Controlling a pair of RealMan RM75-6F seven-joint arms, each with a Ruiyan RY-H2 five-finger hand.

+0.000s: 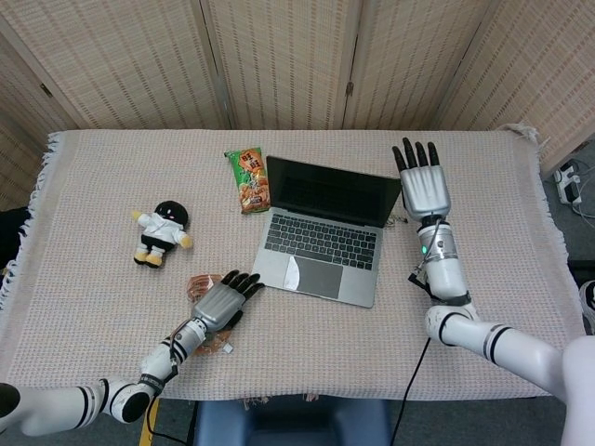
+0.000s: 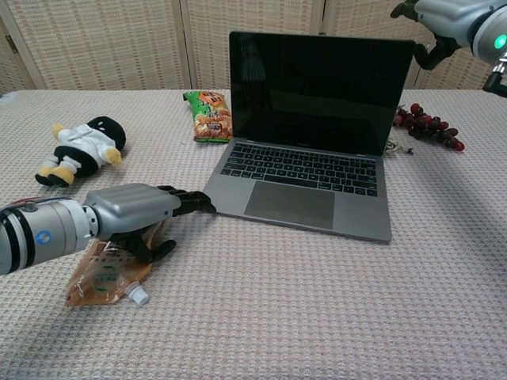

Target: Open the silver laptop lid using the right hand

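Observation:
The silver laptop stands open in the middle of the table, its dark screen nearly upright and the keyboard showing. My right hand hovers flat with fingers spread just right of the lid's top right corner; the chest view shows this right hand at the upper right edge, holding nothing. My left hand rests on the cloth near the laptop's front left corner, fingers stretched toward it, empty.
An orange pouch lies under the left hand. A plush doll sits at the left, a green snack bag behind the laptop's left corner, dark grapes to its right. A folding screen backs the table.

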